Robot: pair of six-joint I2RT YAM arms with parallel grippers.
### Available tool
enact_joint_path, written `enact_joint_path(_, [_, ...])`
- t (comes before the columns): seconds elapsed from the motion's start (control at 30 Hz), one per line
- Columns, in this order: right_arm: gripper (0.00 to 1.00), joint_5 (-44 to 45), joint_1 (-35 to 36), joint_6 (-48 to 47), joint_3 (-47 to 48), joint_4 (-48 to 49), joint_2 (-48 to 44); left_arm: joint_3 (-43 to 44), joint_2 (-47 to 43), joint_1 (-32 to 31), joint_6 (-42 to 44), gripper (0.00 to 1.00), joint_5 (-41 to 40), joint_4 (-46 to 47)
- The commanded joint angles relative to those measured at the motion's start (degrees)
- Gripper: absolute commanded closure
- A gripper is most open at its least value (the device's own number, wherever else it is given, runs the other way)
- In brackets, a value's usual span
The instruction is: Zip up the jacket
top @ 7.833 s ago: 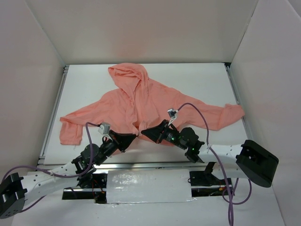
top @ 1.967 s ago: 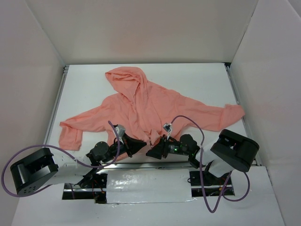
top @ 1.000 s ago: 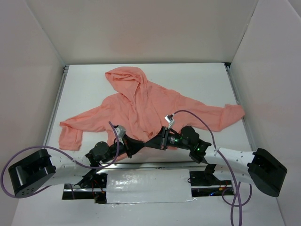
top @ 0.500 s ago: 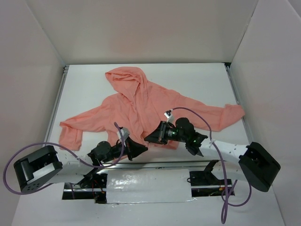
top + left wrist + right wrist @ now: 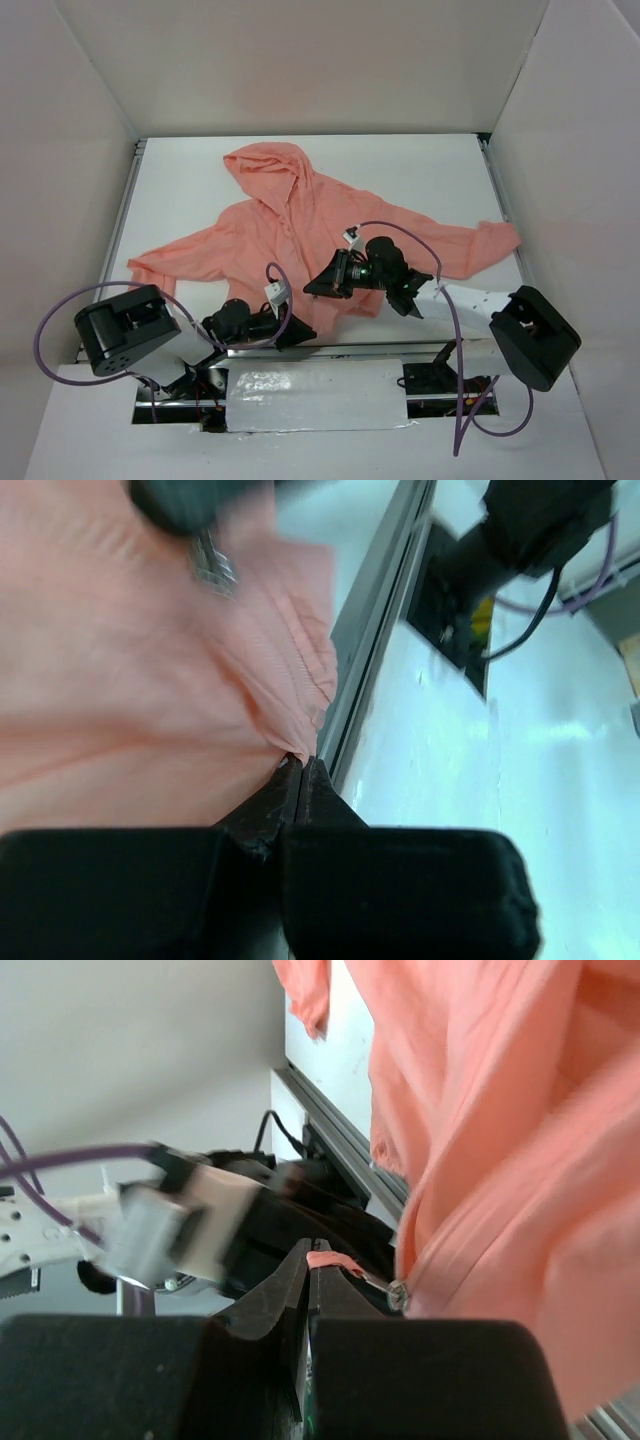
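Jacket [image 5: 290, 225], one: left fingers [image 5: 268, 802] clamp its hem [image 5: 305, 715], right fingers [image 5: 285, 1285] clamp its one zipper pull [image 5: 335, 1260].

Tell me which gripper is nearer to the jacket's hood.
Right. The right gripper is over the front of the jacket, below the hood; the left gripper is farther, at the near hem.

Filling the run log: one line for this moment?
phase: zip-up | left gripper: shut on hem of salmon-pink thin-fabric hooded jacket | right gripper: shut on pink zipper pull tab | slider: low on front
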Motion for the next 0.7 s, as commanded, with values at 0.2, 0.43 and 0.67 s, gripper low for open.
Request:
enact_joint_path(0.2, [1.00,3.3,-1.2,-2.8,9.4,2.2,4.4,-3.9,4.2,-0.6,-1.4,1.00,5.1,14.2])
enact_joint_path(0.43, [1.00,2.8,-8.9,-10.4,23.3,-0.8,16.8,-4.5,-5.5,-2.3,-0.9,1.00,-2.9,2.0])
enact_joint_path(0.67, [1.00,-1.9,-23.6,-15.6,85.8,-17.7,54.7,-3.2,-13.5,-5.6,-1.0,1.00,-11.7,-12.3])
